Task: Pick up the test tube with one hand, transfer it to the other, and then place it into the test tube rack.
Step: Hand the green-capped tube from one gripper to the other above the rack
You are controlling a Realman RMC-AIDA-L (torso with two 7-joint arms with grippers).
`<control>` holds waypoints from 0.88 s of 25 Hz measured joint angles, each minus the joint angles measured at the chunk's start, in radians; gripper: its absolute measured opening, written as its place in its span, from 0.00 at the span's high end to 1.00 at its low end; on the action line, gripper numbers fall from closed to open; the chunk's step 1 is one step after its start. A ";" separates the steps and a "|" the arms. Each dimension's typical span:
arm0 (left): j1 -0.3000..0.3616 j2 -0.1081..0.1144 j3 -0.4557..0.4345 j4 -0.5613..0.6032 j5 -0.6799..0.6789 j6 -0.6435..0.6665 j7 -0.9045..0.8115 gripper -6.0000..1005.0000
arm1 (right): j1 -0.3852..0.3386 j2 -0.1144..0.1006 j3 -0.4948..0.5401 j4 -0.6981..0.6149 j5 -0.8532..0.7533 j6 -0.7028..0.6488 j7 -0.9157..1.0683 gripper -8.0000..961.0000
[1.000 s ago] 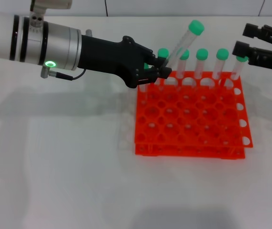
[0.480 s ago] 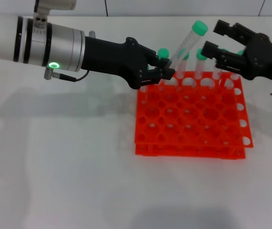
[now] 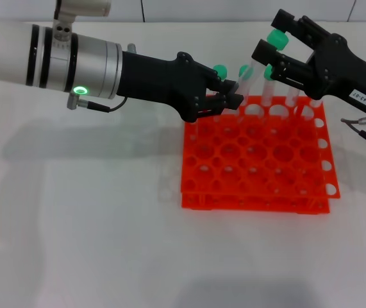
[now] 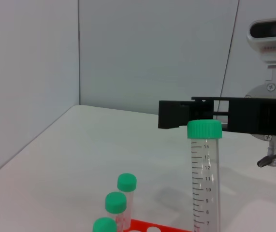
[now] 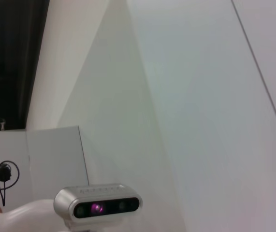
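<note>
Above the far edge of the orange-red test tube rack, the left tool pinches the lower body of a green-capped test tube, holding it tilted with its cap raised toward the right tool. The right tool, marked by a small white label, has its fingers spread on either side of the cap, not yet closed on it. The left wrist view shows the test tube upright before the black fingers of the other arm. The handover looks close but unfinished. The risk lies in timing: if the left tool lets go before the right one has a firm hold, the tube could drop onto the rack or the white tabletop. A grip only on the smooth round cap may slip. The other capped tubes in the back row stand just beside the handover and could be knocked.
</note>
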 joint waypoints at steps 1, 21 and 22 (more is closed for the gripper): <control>0.001 0.000 0.000 0.001 0.000 0.000 0.000 0.74 | 0.000 0.000 0.001 0.002 0.001 0.000 -0.003 0.09; 0.002 -0.007 0.000 0.002 0.000 -0.005 0.007 0.72 | -0.004 -0.002 -0.001 0.005 0.000 0.039 0.004 0.24; 0.003 -0.007 0.000 0.002 0.000 -0.004 0.007 0.72 | -0.005 -0.002 0.000 0.005 0.000 0.045 0.008 0.24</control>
